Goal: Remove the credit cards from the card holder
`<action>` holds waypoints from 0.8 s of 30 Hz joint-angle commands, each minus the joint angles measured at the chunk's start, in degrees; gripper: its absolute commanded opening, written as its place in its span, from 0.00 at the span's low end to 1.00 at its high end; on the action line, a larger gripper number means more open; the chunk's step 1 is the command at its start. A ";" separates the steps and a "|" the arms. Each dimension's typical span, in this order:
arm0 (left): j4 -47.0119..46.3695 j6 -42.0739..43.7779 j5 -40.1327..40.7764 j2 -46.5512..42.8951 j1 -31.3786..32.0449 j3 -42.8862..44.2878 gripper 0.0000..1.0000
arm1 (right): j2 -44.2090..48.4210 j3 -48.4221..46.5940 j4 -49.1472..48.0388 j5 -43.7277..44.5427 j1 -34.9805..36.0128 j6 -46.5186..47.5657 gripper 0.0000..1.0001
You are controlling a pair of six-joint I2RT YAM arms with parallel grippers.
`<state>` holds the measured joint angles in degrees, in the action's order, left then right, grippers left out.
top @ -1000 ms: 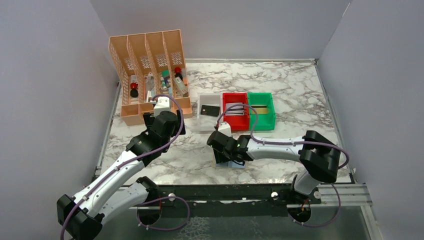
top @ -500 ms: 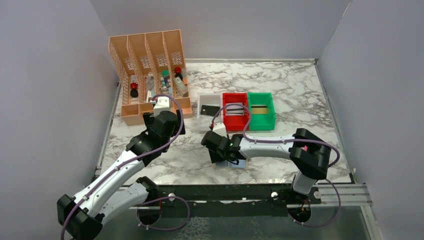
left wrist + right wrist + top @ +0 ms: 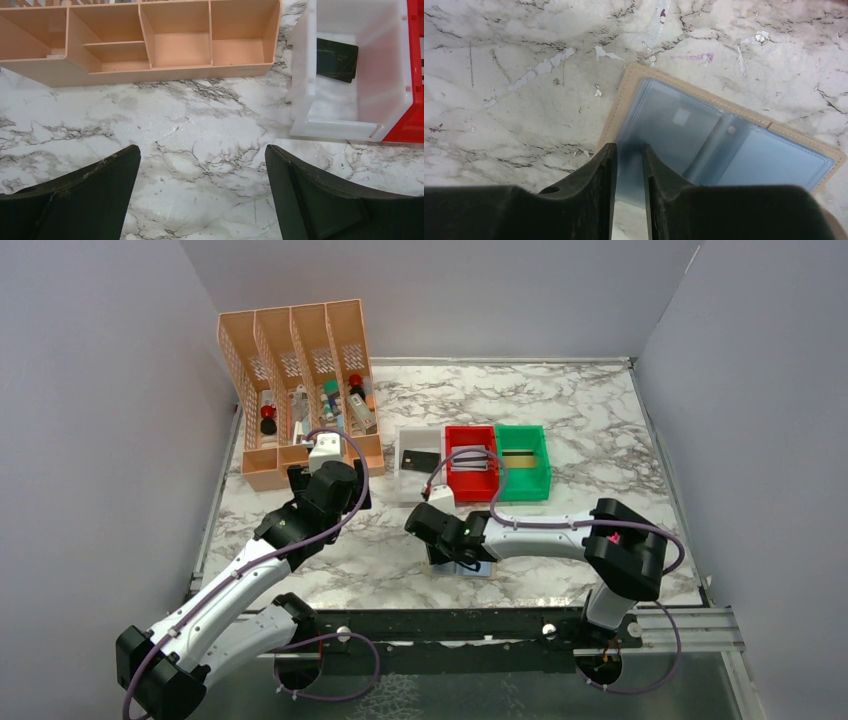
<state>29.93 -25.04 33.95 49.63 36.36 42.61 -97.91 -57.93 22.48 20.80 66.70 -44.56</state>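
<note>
right pincer [image 3: 629, 150]: jaws drawn close with a thin gap between them, low over the near-left corner of the card holder. I cannot tell whether they nip its edge or stand just clear.
card holder [image 3: 724, 150]: lies open and flat on the worktop [image 3: 200, 115] near the front edge, under the right pincer. The tan border and both blue panels are in sight. No card shows in either panel, so it is probably empty.
left pincer [image 3: 202, 148]: jaws wide apart and holding nothing, above bare worktop and short of the bins.
white bin [image 3: 305, 75]: holds the black card [image 3: 337, 60], lying flat.
red bin [image 3: 472, 488]: touches the white bin's right side and holds the silver-grey card [image 3: 473, 458].
green bin [image 3: 525, 483]: sits right of the red bin and holds the gold-striped card [image 3: 518, 456].
orange organizer [image 3: 175, 70]: far left, past the left pincer. Its front compartments are bare in the left wrist view.
change over the last second: the right arm's elbow and forearm have swung a little leftward, carrying the right pincer toward the holder's left side. The holder, the left arm, the bins and the cards lie as they did.
meaning for the task: all three cards are already out and sorted. What remains looks like a last check or handling of the holder itself.
</note>
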 commanded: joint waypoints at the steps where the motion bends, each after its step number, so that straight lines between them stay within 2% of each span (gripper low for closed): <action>1: 0.25 -0.10 -0.56 -0.16 -0.40 -0.27 0.99 | 1.82 1.27 -0.33 -0.11 0.38 -0.92 0.27; 6: 0.26 -0.09 -0.72 -0.11 -0.41 -0.32 0.99 | 3.73 0.94 1.38 2.14 0.34 -0.93 0.14; 9: 0.26 -0.09 -0.82 -0.12 -0.50 -0.26 0.99 | 5.25 1.14 1.88 2.76 0.36 -0.82 0.11; 18: 0.30 -0.07 -1.00 0.03 -0.50 -0.26 0.99 | 8.42 2.55 7.45 7.15 0.36 -3.46 0.08; 20: 0.30 -0.10 -0.99 -0.02 -0.50 -0.25 0.99 | 9.16 3.43 7.13 7.15 0.36 -3.48 0.09; 24: 0.30 -0.10 -1.17 0.14 -0.58 -0.22 0.99 | 8.34 2.55 6.14 5.82 0.36 -1.93 0.28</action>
<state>29.93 -25.04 33.87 49.65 36.32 42.61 -90.04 -54.94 27.59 25.04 66.70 -46.57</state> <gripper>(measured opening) 0.987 0.224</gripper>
